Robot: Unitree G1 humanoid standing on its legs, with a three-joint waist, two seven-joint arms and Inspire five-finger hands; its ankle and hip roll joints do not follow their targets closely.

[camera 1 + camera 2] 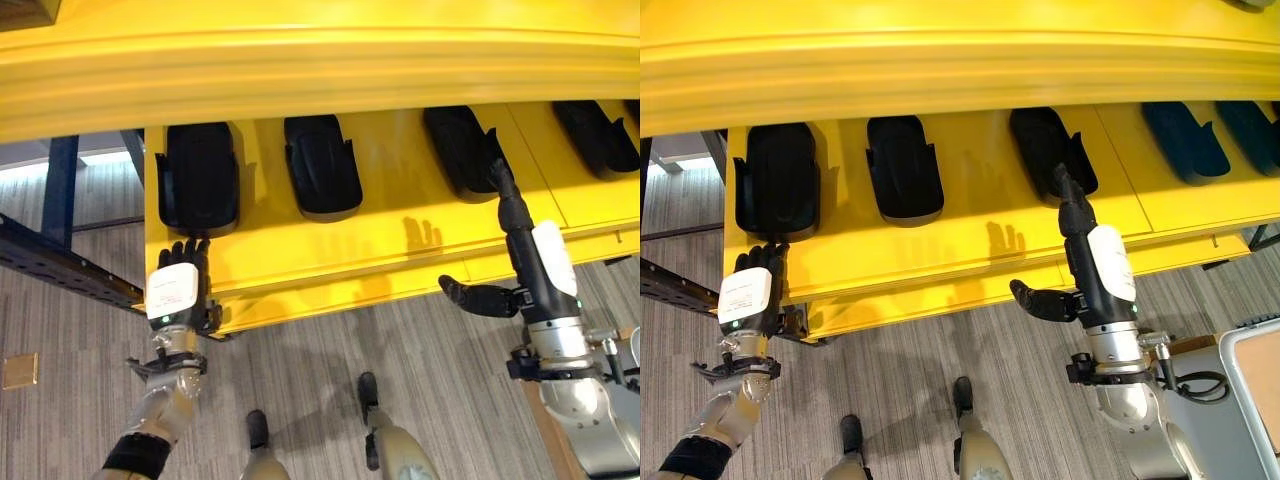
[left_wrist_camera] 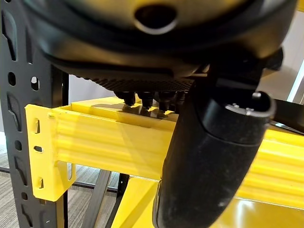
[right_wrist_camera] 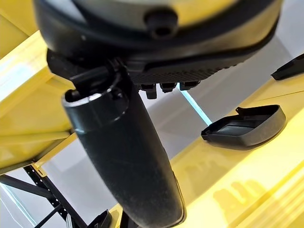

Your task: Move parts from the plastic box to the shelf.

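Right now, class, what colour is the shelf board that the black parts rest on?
Bright yellow: the shelf board, seen best in the left eye view, under the black parts.

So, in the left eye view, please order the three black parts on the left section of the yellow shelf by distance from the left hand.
From the left hand:
1. leftmost black part, just beyond its fingers.
2. second black part, mid-shelf.
3. third black part, by the right hand.
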